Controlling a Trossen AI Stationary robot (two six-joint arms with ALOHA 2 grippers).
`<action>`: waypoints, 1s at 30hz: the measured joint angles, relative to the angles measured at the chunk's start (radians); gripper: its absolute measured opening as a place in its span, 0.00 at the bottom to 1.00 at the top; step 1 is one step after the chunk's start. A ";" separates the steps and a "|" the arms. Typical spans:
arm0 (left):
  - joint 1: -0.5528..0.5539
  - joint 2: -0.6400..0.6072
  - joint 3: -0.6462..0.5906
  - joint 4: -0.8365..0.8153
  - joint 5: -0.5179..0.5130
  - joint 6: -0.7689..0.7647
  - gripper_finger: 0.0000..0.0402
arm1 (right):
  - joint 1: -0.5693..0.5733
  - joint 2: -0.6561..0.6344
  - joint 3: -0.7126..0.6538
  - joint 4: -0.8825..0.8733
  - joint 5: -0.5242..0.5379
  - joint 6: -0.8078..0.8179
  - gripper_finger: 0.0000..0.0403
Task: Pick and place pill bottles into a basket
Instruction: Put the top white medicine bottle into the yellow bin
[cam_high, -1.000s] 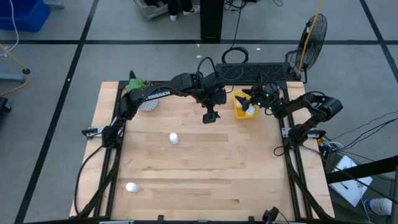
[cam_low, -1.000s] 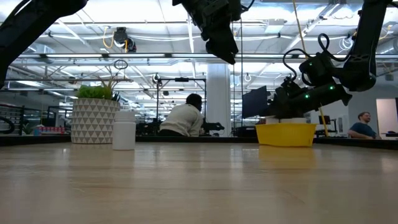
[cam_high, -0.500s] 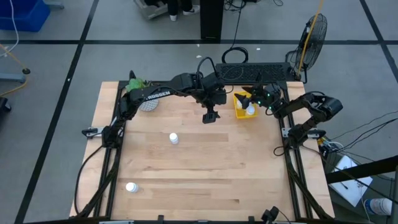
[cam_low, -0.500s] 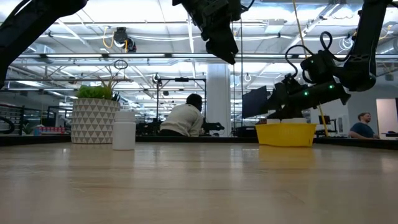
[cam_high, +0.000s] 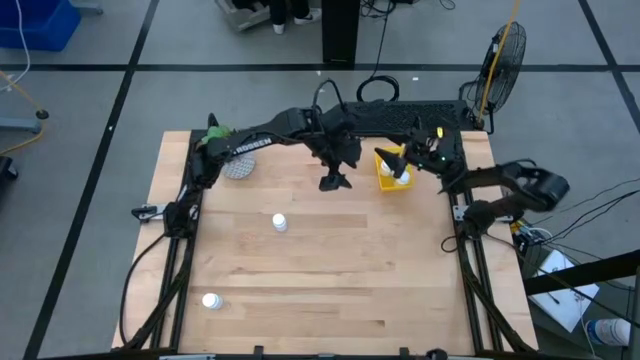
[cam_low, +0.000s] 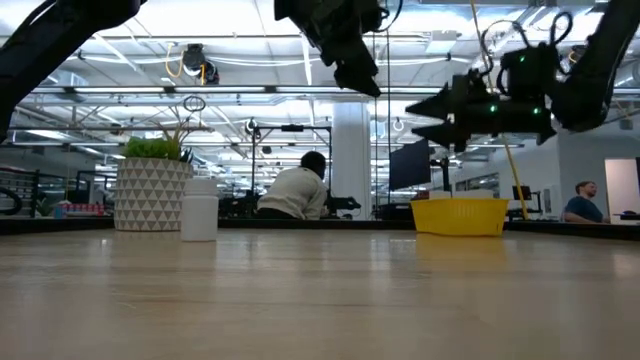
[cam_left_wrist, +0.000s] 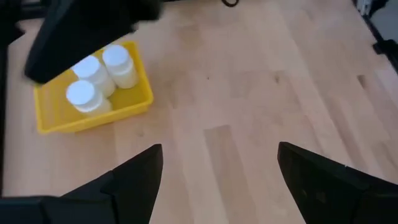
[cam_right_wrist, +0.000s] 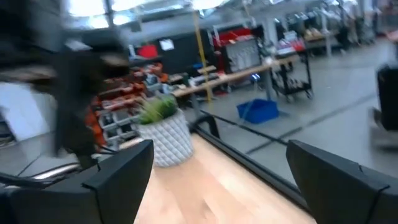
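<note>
Three pill bottles (cam_left_wrist: 93, 78) lay in the basket (cam_left_wrist: 93, 115) at the far right of the table, as the left wrist view showed; the high view could not confirm the third. The right gripper (cam_low: 425, 115) had risen clear of the basket within the last second: a second earlier it sat low at the basket's rim, and now it hung well above it with its fingers spread apart and nothing between them. That change indicated a completed drop, in my judgement, with the right arm pulling back.

The left gripper (cam_high: 333, 182) hung above the table just beside the basket, fingers apart and empty; it had shifted only slightly.

Remaining stock on the table:
1. One bottle (cam_high: 280, 222) stood upright near the table's middle.
2. One bottle (cam_high: 211, 300) stood near the front left corner, well apart from the basket.

The plant pot (cam_low: 152, 195) stood at the far left edge, untouched.

By this count the task looked a little past halfway. The middle bottle appeared the nearest candidate, within reach of the left arm.
</note>
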 joint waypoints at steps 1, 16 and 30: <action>0.007 -0.009 -0.001 -0.002 0.013 0.006 0.79 | 0.012 -0.038 0.000 -0.025 0.000 -0.006 0.89; 0.115 -0.465 -0.465 0.319 0.037 0.000 0.81 | 0.148 -0.481 0.000 -0.508 0.082 -0.134 0.90; 0.132 -1.096 -1.465 1.095 -0.173 -0.308 0.80 | 0.211 -0.540 0.000 -0.555 0.007 -0.145 0.90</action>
